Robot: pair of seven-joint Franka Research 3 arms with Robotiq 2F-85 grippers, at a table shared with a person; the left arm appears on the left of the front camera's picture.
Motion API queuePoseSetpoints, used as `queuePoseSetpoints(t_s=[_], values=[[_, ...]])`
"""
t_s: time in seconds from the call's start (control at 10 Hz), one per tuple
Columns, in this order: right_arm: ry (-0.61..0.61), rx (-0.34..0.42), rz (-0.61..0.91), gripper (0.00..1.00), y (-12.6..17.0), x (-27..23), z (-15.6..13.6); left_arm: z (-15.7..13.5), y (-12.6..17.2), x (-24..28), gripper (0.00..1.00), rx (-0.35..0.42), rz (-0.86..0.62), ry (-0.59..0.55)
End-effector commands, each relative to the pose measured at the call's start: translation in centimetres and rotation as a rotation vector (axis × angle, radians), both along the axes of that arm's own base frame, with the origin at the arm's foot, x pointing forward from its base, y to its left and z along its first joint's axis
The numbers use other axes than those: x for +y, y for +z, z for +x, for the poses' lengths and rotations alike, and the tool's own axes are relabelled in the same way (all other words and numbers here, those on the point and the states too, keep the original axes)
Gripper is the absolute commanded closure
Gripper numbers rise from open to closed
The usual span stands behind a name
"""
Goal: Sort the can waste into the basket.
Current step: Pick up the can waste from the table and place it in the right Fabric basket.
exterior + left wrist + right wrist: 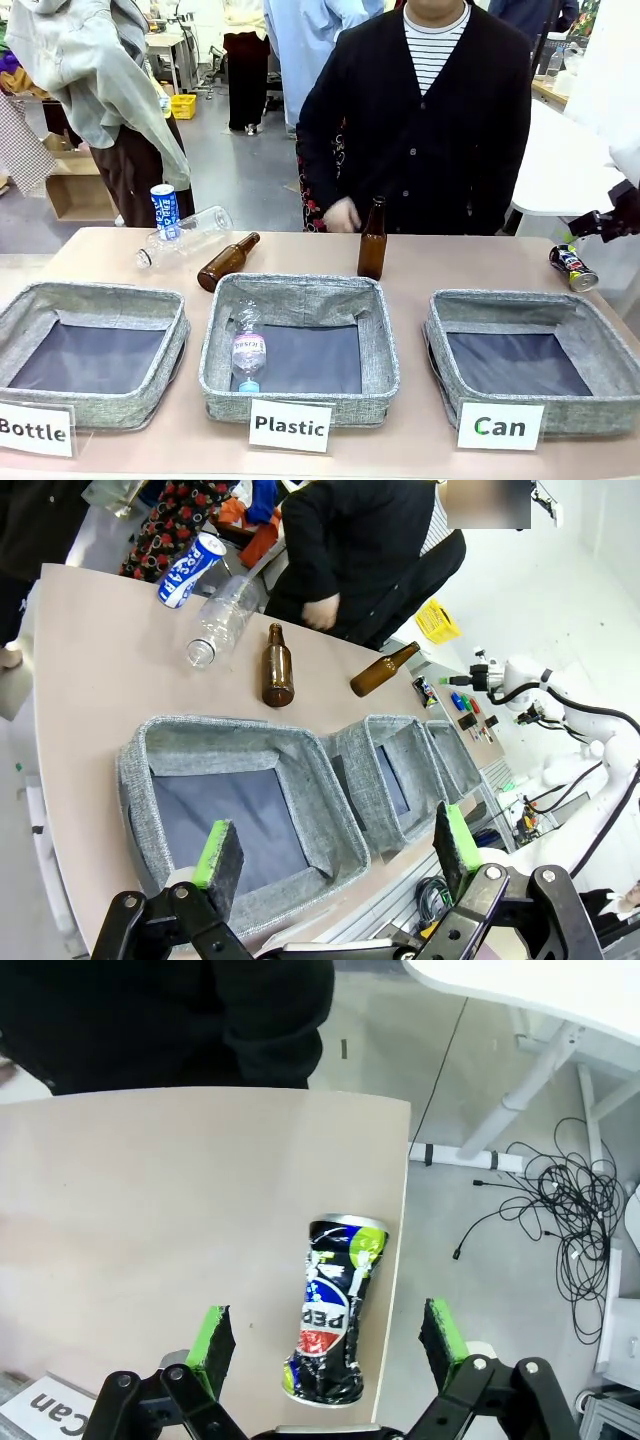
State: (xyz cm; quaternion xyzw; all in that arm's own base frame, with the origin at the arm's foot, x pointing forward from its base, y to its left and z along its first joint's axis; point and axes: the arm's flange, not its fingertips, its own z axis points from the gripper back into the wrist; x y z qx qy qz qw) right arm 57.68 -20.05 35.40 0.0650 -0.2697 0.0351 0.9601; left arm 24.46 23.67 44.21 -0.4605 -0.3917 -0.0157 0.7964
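A dented black can (333, 1310) lies on its side at the table's far right edge, directly under my right gripper (328, 1335), whose green-padded fingers stand open on either side of it without touching. The front view shows this can (573, 267) behind the grey basket (500, 301) signed "Can", with my right arm (612, 218) just above it. A blue and white can (164, 210) stands upright at the far left of the table; the left wrist view also has this can (190, 570). My left gripper (336, 840) hangs open and holds nothing on the near side of the leftmost basket.
One brown bottle (226, 261) lies down and another (372, 240) stands near the person's hand (342, 213). A clear bottle (185, 235) lies by the blue can. The "Plastic" basket (300, 288) holds a plastic bottle (248, 350). The "Bottle" basket (95, 299) stands left.
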Motion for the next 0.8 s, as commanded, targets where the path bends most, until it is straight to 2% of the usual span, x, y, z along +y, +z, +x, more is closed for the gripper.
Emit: queuePoseSetpoints(t_s=[0.0,0.3,0.7], values=[[-0.013,0.014,0.046,0.0,0.1,-1.0,1.6,0.2,0.1,0.0,0.0,-0.032,-0.003,-0.004],[-0.035,0.014,0.051,0.0,-1.4,-0.8,4.0,0.2,0.1,0.0,0.0,-0.032,-0.003,-0.004],[-0.083,0.094,0.061,0.0,-4.3,-1.1,6.6,0.2,0.1,0.0,0.0,-0.032,-0.003,-0.004]])
